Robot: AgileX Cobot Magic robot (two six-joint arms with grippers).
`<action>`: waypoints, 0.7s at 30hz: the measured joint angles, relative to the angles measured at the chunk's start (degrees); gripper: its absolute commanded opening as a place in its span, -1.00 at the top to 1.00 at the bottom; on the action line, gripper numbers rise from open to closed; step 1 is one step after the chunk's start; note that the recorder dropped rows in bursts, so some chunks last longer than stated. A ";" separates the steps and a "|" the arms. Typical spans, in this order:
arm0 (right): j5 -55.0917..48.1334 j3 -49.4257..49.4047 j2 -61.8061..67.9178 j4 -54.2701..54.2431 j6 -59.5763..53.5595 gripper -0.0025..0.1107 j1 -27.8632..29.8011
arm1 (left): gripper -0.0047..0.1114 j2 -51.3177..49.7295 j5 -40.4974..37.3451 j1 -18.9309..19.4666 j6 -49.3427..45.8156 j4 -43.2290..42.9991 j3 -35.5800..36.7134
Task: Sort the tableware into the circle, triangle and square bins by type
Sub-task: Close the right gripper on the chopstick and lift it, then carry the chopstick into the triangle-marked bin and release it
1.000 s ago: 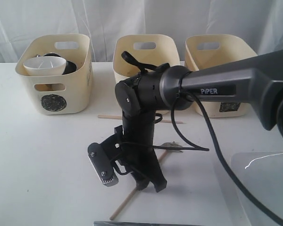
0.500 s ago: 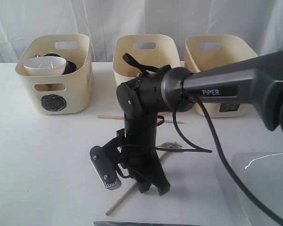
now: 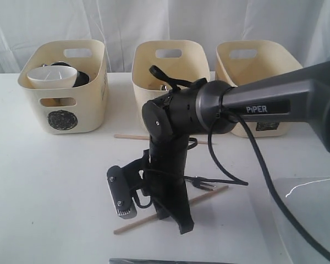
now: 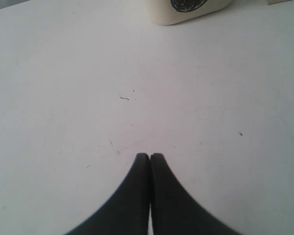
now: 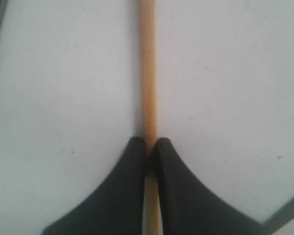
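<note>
One chopstick (image 5: 147,73) is pinched in the right gripper's (image 5: 149,145) closed jaws near the table's (image 3: 55,181) front edge, long axis poking straight out past them, bins (image 3: 146,71) way off along the back edge; left gripper's (image 4: 150,156) clamped together, empty.

The right gripper (image 3: 174,221), open a second ago, now pinches its jaws onto the chopstick (image 3: 136,225), which has swung from a steep slant to a flatter one, its far end now showing to the right of the arm (image 3: 264,102), itself shifted slightly rightward.
</note>
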State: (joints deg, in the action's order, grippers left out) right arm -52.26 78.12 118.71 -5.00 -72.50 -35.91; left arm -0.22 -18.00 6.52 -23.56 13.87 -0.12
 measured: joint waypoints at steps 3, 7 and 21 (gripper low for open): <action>0.10 0.00 0.00 0.00 1.90 0.96 0.00 | 0.92 0.00 0.00 0.00 0.00 0.00 0.00; 0.63 -0.29 -0.51 0.00 3.08 0.96 0.00 | 0.92 0.00 0.00 0.00 0.00 0.00 0.00; 1.97 -1.41 -13.36 -1.99 15.03 0.96 0.00 | 0.92 0.00 0.00 0.00 0.00 0.00 0.00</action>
State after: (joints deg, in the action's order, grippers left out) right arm -50.29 76.71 105.36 -6.99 -57.47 -35.91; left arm -0.22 -18.00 6.52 -23.56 13.87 -0.12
